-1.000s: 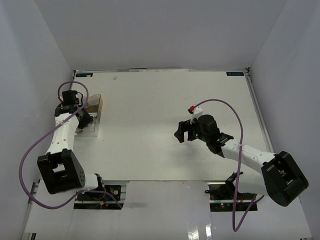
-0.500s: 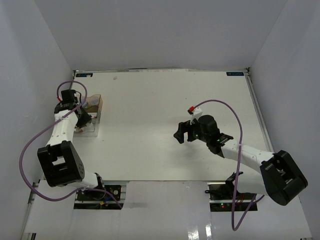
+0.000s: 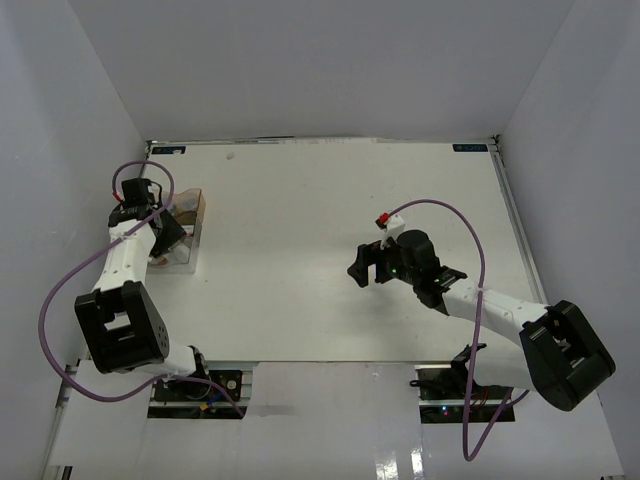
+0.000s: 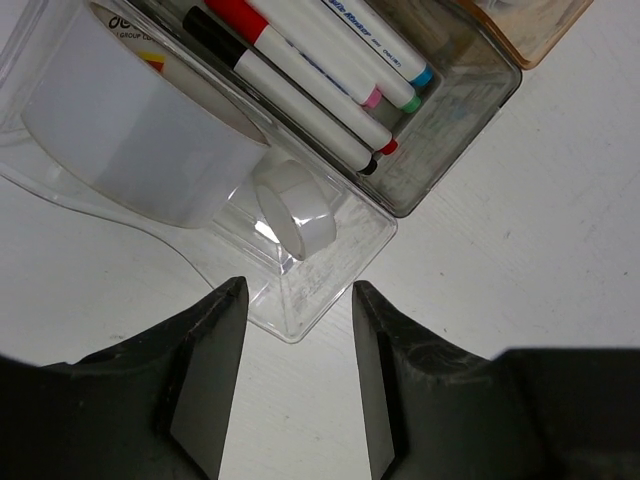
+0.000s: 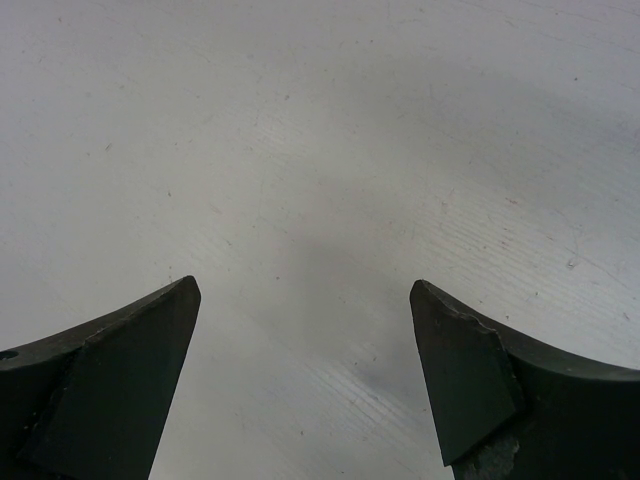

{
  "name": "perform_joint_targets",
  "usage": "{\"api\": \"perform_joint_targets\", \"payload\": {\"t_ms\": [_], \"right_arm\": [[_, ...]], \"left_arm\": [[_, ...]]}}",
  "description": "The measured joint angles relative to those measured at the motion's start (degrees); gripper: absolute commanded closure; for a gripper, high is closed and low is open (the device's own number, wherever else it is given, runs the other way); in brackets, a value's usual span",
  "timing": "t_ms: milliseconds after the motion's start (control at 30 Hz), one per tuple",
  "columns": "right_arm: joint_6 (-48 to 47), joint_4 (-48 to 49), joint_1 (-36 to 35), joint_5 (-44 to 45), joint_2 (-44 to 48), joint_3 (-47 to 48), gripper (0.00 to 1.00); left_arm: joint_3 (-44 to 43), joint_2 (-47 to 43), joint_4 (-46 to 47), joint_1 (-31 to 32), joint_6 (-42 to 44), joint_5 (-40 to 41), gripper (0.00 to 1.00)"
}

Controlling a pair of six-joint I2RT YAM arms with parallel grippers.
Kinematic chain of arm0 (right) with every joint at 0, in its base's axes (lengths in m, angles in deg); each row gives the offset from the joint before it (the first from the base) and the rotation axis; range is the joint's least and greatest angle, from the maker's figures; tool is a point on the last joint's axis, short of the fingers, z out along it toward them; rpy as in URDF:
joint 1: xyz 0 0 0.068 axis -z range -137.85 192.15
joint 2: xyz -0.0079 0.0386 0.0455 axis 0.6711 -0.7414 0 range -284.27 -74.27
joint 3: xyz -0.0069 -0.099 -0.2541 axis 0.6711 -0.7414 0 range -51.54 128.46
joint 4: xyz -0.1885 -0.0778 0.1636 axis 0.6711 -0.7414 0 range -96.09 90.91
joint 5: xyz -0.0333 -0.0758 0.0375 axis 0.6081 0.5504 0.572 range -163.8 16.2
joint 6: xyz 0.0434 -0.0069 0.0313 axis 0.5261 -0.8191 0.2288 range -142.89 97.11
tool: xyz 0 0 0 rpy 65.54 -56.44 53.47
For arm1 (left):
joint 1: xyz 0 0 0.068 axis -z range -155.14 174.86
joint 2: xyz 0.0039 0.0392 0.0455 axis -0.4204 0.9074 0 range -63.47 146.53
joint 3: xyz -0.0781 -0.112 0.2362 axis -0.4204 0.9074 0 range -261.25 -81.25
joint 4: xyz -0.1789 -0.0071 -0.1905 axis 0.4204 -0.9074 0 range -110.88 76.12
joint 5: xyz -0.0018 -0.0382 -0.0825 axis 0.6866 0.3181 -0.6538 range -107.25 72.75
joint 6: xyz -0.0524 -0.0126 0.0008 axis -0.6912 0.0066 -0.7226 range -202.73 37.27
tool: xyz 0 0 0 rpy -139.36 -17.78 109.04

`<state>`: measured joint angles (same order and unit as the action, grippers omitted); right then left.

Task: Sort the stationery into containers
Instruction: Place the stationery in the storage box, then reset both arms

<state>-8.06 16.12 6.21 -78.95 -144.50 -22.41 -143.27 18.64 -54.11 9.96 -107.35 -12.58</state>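
In the left wrist view a clear tray (image 4: 325, 265) holds the large tape roll (image 4: 140, 130) and the small tape roll (image 4: 295, 205). Beside it, a clear compartment (image 4: 450, 130) holds several white markers (image 4: 310, 95) with black, red, pink, green and blue ends. A corner of the amber box (image 4: 535, 30) shows behind it. The round jars are not visible. My left gripper (image 4: 297, 300) is open and empty, just above the tray's near corner. In the top view it (image 3: 165, 242) is at the containers (image 3: 190, 225). My right gripper (image 5: 303, 300) is open and empty over bare table at mid-right (image 3: 365, 268).
The containers stand close to the left side wall (image 3: 90, 200). The white table (image 3: 300, 250) is enclosed by white walls at the back and both sides. The right arm's purple cable (image 3: 470, 230) loops above its forearm.
The left arm's elbow has moved only a little, and its gripper stays by the containers. The right arm has barely moved.
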Motion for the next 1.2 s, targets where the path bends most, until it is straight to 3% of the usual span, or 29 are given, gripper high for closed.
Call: {"api": "perform_joint_targets", "payload": {"t_ms": [200,400,533,733,933,1200], "right_arm": [[-0.1,-0.2,0.3,0.2,0.6,0.0,0.08],[-1.0,-5.1,0.3,3.3,7.0,0.7,0.06],[-2.6,-12.3,0.3,7.6,14.0,4.7,0.02],[-5.0,-20.8,0.3,14.7,25.6,13.1,0.1],[-8.2,-28.6,0.3,21.8,35.2,17.6,0.1],[-12.3,-35.8,0.3,26.7,51.1,16.2,0.1]], "left_arm": [[0.0,-2.9,-0.2,0.0,0.2,-0.7,0.33],[-0.1,-17.7,0.2,0.2,0.7,-4.9,0.2],[-0.4,-29.3,1.0,4.3,2.0,-5.5,0.12],[-1.4,-41.7,0.8,13.3,5.2,-4.7,0.02],[-1.9,-50.0,-3.0,18.4,6.6,-3.3,0.02],[-1.2,-56.0,-7.9,21.5,6.0,0.3,0.02]]}}
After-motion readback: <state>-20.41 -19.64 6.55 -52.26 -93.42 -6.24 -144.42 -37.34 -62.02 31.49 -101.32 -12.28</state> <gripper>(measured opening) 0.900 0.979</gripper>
